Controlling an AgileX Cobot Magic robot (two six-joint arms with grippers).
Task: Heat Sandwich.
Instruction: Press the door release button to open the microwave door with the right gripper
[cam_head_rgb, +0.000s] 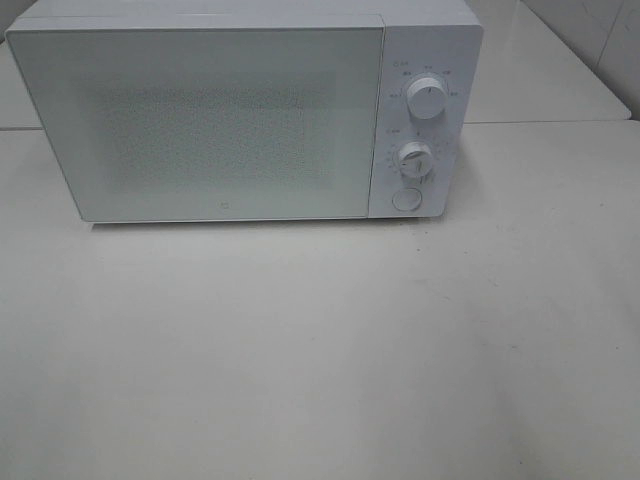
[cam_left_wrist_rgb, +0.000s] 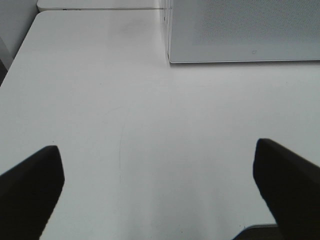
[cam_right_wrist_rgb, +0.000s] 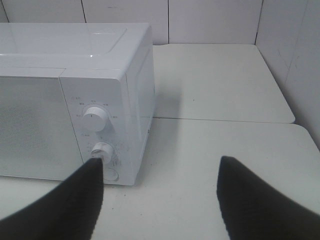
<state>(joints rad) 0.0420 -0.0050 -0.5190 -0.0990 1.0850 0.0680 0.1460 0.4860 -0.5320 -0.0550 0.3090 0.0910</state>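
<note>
1. White tabletop (cam_head_rgb: 320, 350) below a tiled wall (cam_right_wrist_rgb: 210, 20) fills my views, and the sandwich shows in none of them. The microwave (cam_head_rgb: 240, 120) has its door (cam_head_rgb: 200, 120) shut, and the dotted window is too cloudy for me to tell whether the sandwich sits inside.
2. My right gripper (cam_right_wrist_rgb: 161, 161) is spread apart and empty, well away from the control panel. One fingertip (cam_right_wrist_rgb: 92, 172) lines up with the lower knob (cam_right_wrist_rgb: 101, 150); they do not touch.
3. My left gripper (cam_left_wrist_rgb: 157, 146) hangs over bare table in front of the microwave's corner, jaws wide, holding nothing.
4. Risks, as I judge them:
   - Starting the timer on an oven I cannot confirm is loaded.
   - A splayed finger slipping off the small knob, or catching the round button (cam_head_rgb: 406, 199) just below it.
   - A push on the panel shoving the whole light box back.
5. Count: no sandwich in view, one microwave, one door, two knobs counting the upper knob (cam_head_rgb: 427, 98), one button, two grippers.
</note>
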